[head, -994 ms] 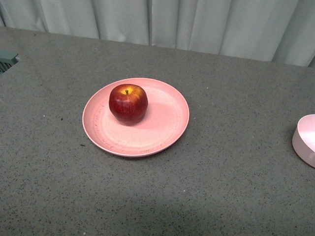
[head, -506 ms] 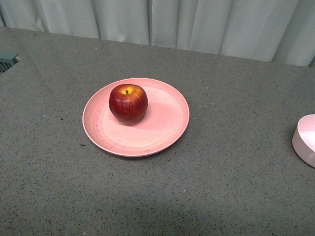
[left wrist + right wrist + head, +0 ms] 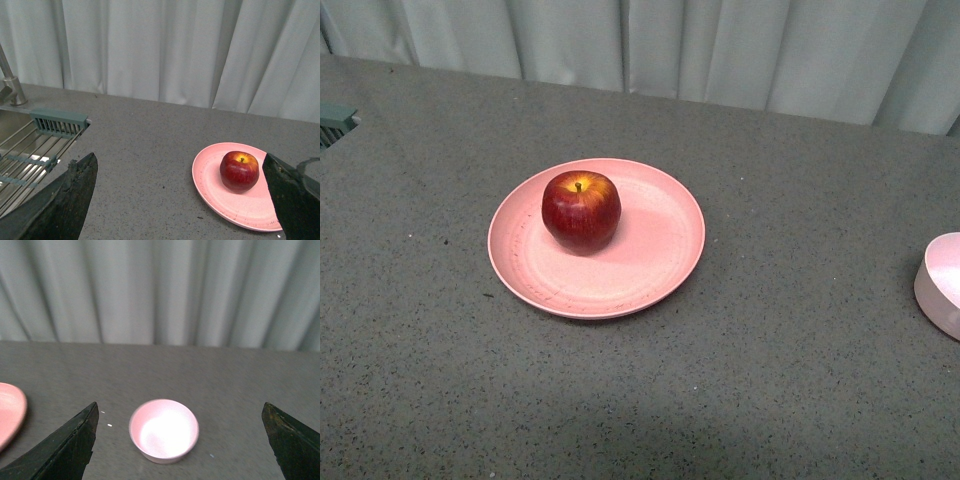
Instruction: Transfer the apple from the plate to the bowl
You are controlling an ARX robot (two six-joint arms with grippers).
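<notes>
- While the apple (image 3: pixel 581 209) is sitting stem-up on the plate (image 3: pixel 650 262), toward its far-left part, nothing is touching it.
- The plate is lying flat on the grey speckled countertop (image 3: pixel 770 380). The bowl (image 3: pixel 940 285) is standing well apart to the right, cut off by the front view's edge (the right wrist view is showing it whole and empty).
- The left gripper (image 3: pixel 178 165) is hanging released, jaws spread wide and holding nothing, looking toward the apple from the sink (image 3: pixel 30 150) side.
- The right gripper (image 3: pixel 180 407) is likewise gaping and empty, facing the bowl.
- Neither arm is appearing in the front view, so the task is looking unstarted, and the step in hand is the reach for the bowl.
- The next move is probably calling for the right arm to come down to the bowl. It should be closing gently, since the bowl could slip.
</notes>
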